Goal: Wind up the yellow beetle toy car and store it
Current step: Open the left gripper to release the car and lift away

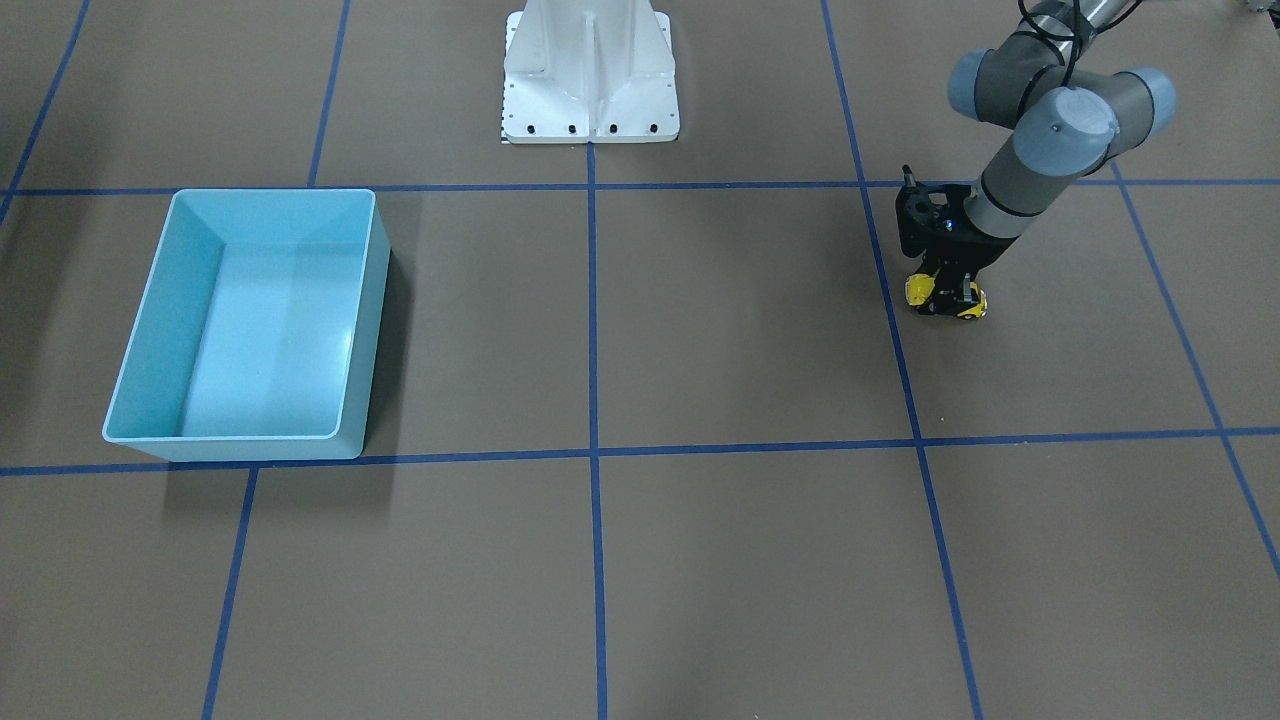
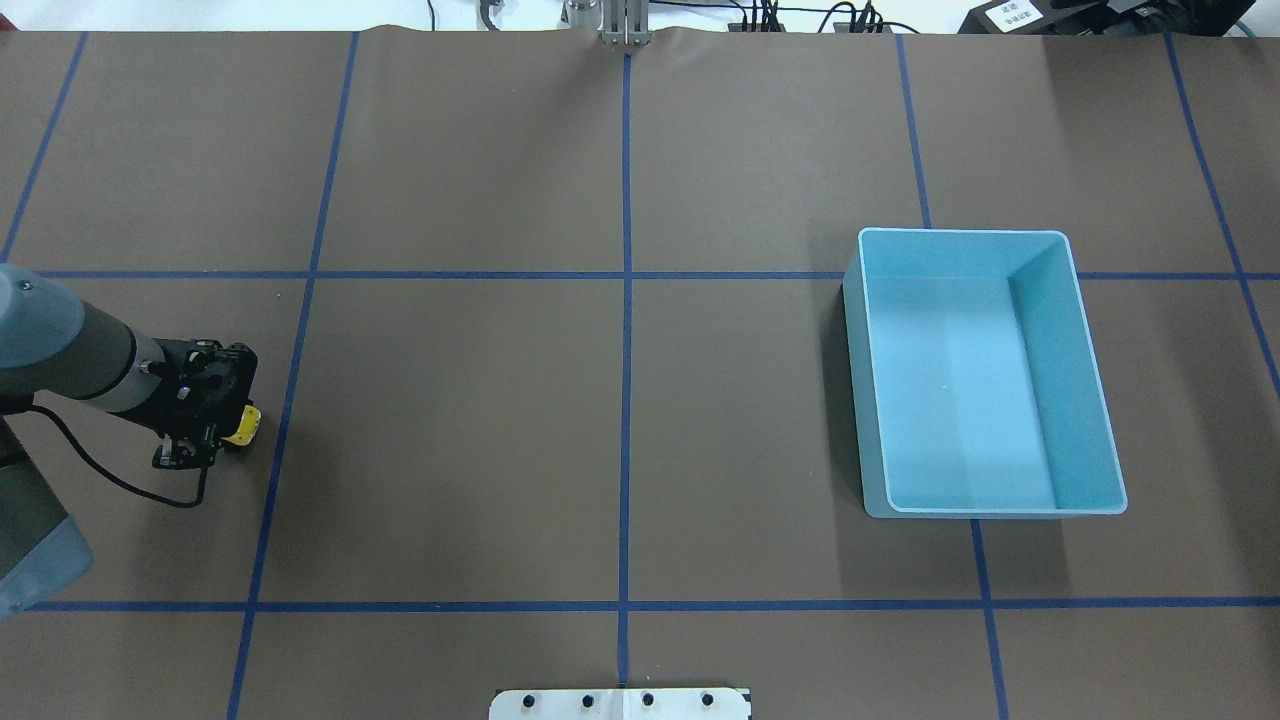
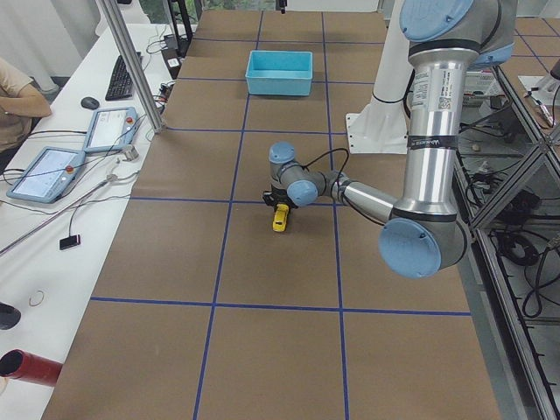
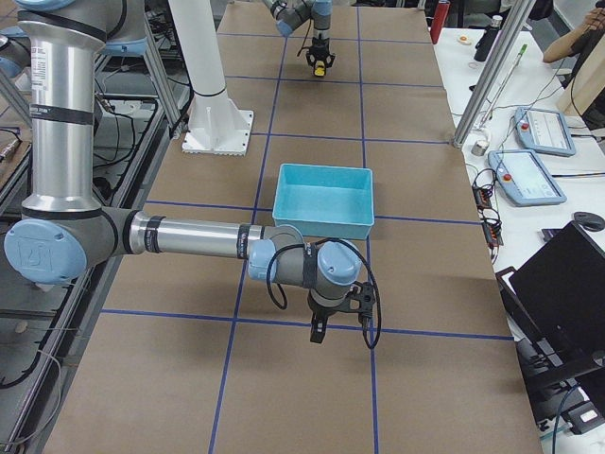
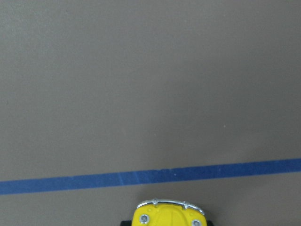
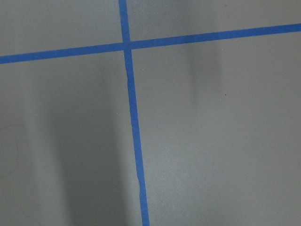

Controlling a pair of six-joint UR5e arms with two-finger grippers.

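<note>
Car [image 1: 916,290], left gripper [image 1: 945,292] clamped across it.
I fear wheels skid, not wind, if dragged lightly; bin [image 1: 240,440] well apart. Right gripper [image 4: 326,326] jaws: open.

The toy car [image 1: 917,291] sits on the table [image 1: 700,330] under the left hand [image 1: 946,298], far from the bin [image 1: 240,437].

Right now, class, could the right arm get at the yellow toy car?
Probably not easily. The toy car sits far to the left, in the jaws of the left gripper, while the right arm is out beyond the blue bin.
</note>
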